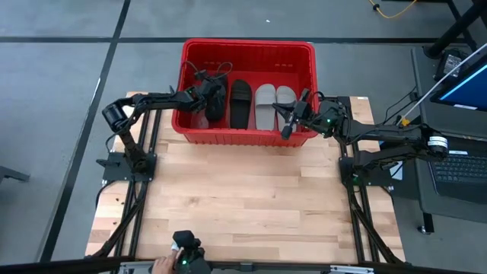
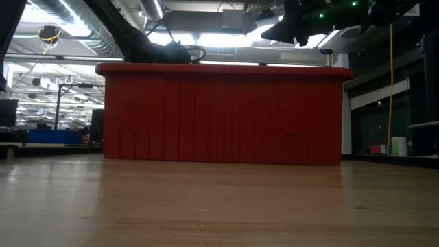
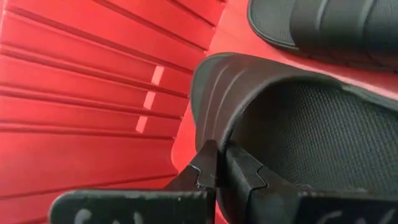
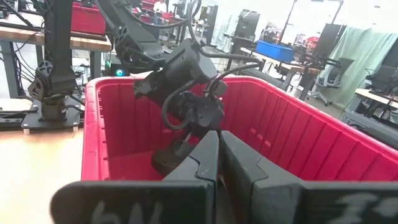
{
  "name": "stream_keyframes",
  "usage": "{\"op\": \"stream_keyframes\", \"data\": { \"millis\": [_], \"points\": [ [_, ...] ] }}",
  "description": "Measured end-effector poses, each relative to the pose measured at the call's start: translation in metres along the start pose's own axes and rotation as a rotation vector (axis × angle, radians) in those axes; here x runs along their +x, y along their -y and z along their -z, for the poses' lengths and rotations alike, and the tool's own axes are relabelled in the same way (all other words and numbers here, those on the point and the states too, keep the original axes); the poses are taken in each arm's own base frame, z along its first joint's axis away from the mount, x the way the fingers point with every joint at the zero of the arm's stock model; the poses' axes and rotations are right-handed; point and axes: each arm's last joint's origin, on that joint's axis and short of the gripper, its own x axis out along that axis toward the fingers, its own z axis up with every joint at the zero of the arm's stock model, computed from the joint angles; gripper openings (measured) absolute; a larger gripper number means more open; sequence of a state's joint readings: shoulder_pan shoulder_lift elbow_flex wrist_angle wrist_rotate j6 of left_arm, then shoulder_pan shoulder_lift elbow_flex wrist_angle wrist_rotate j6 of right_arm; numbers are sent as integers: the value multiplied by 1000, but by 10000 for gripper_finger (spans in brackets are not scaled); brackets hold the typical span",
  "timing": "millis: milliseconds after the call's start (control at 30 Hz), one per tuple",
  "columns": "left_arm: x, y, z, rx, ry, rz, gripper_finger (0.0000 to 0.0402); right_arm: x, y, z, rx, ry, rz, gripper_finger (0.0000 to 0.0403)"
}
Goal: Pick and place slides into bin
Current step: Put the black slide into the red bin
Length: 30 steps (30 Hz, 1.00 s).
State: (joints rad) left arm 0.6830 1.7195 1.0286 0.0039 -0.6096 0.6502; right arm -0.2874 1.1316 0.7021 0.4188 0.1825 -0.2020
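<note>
The red bin [image 1: 247, 137] stands at the table's far middle. In it lie one black slide [image 1: 240, 103] and two grey slides [image 1: 265, 106] [image 1: 285, 97], side by side on the floor. My left gripper [image 1: 211, 96] reaches into the bin's left part and is shut on the second black slide [image 1: 216, 106]. My right gripper [image 1: 289, 123] hovers shut and empty over the bin's near right rim. In the low view only the bin's near wall [image 2: 223, 113] shows, and the slides are hidden. My left gripper pinches the edge of the black slide's wide strap [image 3: 211, 134] between its two fingers [image 3: 242, 171]. It comes slanting down from the table's left side. The slide [image 4: 174, 158] hangs tilted below the gripper, its lower end down near the bin's floor; whether it touches I cannot tell.
The bin's left wall [image 3: 81, 81] is close beside the held slide, and the other black slide [image 3: 323, 25] lies just beyond it. The wooden table [image 1: 243, 198] spreads out in front of the bin. A person's hand [image 1: 163, 264] and a dark device [image 1: 190, 257] are at the near edge.
</note>
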Motion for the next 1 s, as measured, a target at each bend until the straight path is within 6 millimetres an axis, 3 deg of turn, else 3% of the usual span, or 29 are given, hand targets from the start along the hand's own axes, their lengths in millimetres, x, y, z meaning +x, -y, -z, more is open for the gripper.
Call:
{"op": "stream_keyframes", "data": {
  "millis": [1000],
  "points": [
    [10,16,3,-17,-30,54,7,0,-1,4,7,-43,-8,21]
  ]
}}
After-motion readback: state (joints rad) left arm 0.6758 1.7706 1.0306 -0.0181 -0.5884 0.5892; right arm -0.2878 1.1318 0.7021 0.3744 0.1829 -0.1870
